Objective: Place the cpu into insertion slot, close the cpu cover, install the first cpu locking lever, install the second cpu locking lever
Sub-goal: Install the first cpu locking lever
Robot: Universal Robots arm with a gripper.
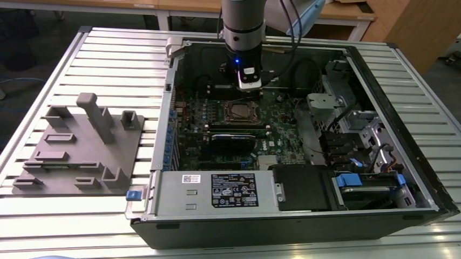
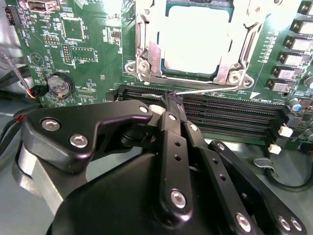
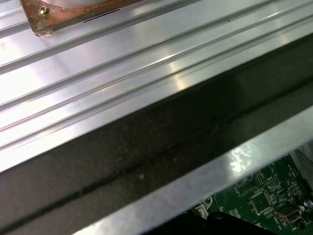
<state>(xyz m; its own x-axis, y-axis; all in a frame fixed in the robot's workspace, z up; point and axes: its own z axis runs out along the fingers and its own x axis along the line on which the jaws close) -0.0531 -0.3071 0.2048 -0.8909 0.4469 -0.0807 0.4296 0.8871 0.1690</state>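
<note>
Even overhead light falls on the ribbed metal table [image 1: 86,48] in the exterior view; the interior of the computer case [image 1: 403,178] lies in shade. In the second wrist view, glare bleaches the cpu [image 2: 194,39] to near white, and the gripper [image 2: 172,98] close to the lens is sharp. In the first wrist view, bright streaks run along the table's grooves beside a dark, unlit band.

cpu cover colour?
Silvery bare metal; the cpu cover shows best in the second wrist view, framing the pale cpu.
</note>
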